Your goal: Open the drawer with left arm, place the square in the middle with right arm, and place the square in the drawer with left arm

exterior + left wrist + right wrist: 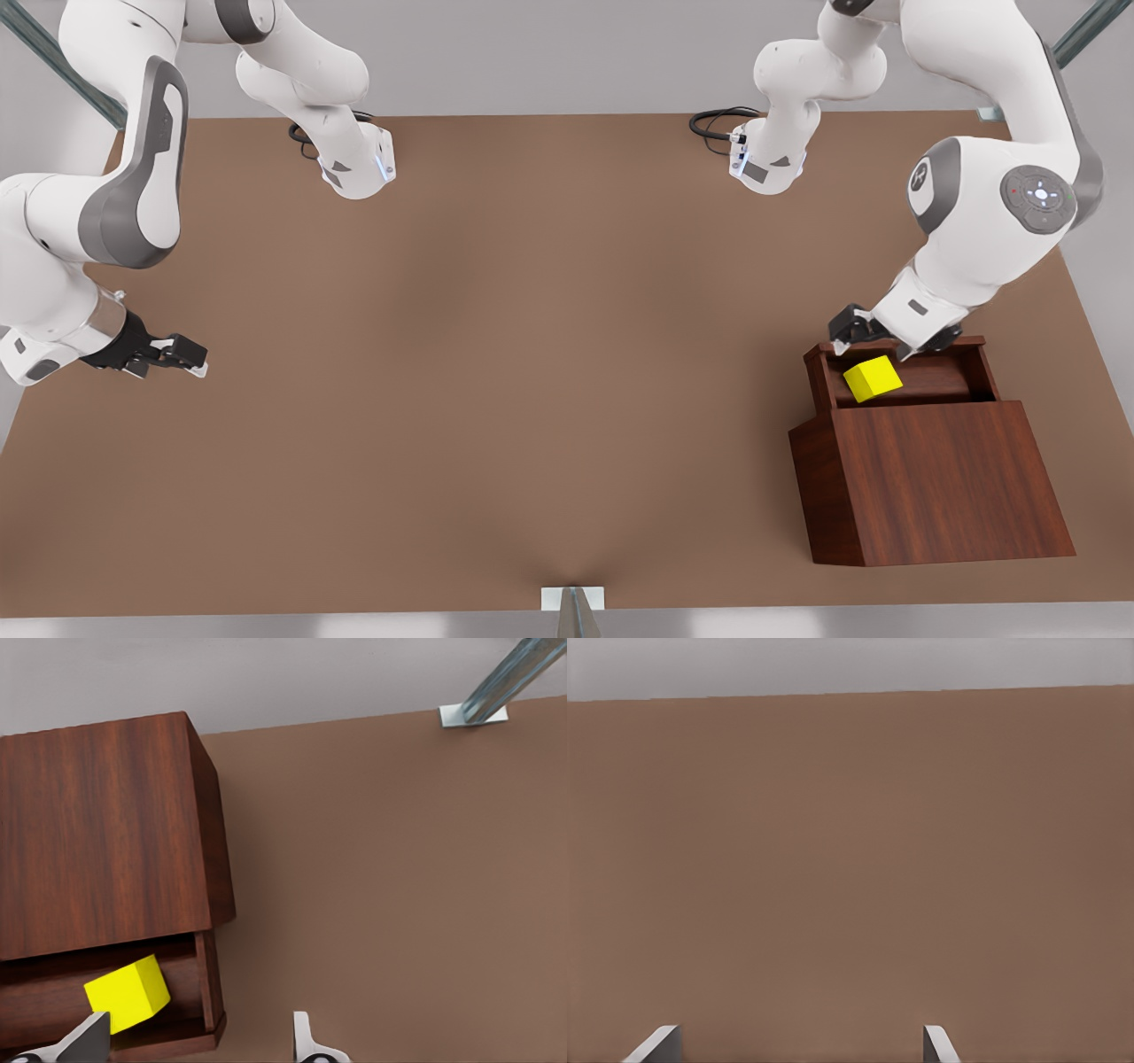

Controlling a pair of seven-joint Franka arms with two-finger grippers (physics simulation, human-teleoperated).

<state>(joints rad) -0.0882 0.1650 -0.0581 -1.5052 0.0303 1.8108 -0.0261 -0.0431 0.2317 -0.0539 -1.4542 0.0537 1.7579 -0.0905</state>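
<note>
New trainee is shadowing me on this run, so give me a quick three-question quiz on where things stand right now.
1. True or false: the square lies inside the open drawer.
2. Which gripper is at the drawer? A) left B) right
3. Fill in: the right gripper waits, open, over bare ____.

Key:
1. True; it rests in the pulled-out tray of the box.
2. A; the left gripper is above the drawer, open, not holding the square.
3. table, at the front view's left.

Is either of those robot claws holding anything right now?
No. The left gripper is open above the yellow cube, which lies in the drawer; the right gripper waits open, apart.
</note>
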